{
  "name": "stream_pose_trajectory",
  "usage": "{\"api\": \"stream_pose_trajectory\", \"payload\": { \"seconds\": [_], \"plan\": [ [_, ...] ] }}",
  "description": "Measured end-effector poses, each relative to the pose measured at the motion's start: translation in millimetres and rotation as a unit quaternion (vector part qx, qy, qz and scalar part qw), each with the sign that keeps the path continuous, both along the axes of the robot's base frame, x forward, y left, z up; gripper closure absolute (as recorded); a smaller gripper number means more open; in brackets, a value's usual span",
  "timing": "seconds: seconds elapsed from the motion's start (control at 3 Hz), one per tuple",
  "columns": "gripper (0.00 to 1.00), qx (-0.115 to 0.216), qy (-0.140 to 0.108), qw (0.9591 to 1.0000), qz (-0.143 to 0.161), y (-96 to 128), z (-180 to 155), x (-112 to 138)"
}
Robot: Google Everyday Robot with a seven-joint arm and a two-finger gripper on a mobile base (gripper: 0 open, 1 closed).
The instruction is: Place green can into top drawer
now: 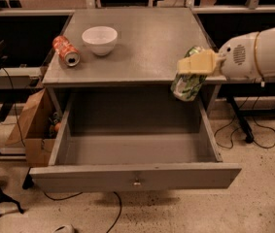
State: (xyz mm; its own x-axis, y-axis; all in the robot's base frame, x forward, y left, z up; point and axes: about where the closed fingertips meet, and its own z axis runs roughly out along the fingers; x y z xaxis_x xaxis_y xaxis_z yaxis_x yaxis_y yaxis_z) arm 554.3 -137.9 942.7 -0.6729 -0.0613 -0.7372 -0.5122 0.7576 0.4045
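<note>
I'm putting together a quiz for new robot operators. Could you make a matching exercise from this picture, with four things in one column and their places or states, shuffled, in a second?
Things
1. green can
2. orange-red can
3. white bowl
4. top drawer

Places or states
A. pulled open below the tabletop
B. lying on its side near the tabletop's left edge
C. held tilted in the gripper, at the tabletop's front right corner
D. standing upright on the tabletop

Pairs: 1-C, 2-B, 3-D, 4-A
</note>
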Motion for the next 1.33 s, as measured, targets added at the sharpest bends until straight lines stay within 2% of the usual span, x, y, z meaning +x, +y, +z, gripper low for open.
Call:
{"api": "stream_pose_trajectory", "payload": {
  "seconds": [0.33,0.67,1.0,1.33],
  "plan": [
    [1.0,-0.019,0.026,0.9995,0.0,50.4,-49.2,-17.5],
    [1.0,-0.027,0.056,0.9981,0.003,55.4,-86.3,-32.2],
    [1.0,-0.027,0.056,0.9981,0.004,55.4,-86.3,-32.3],
    [1.0,-0.032,0.053,0.998,-0.014,63.9,-96.6,-29.4]
  ]
}}
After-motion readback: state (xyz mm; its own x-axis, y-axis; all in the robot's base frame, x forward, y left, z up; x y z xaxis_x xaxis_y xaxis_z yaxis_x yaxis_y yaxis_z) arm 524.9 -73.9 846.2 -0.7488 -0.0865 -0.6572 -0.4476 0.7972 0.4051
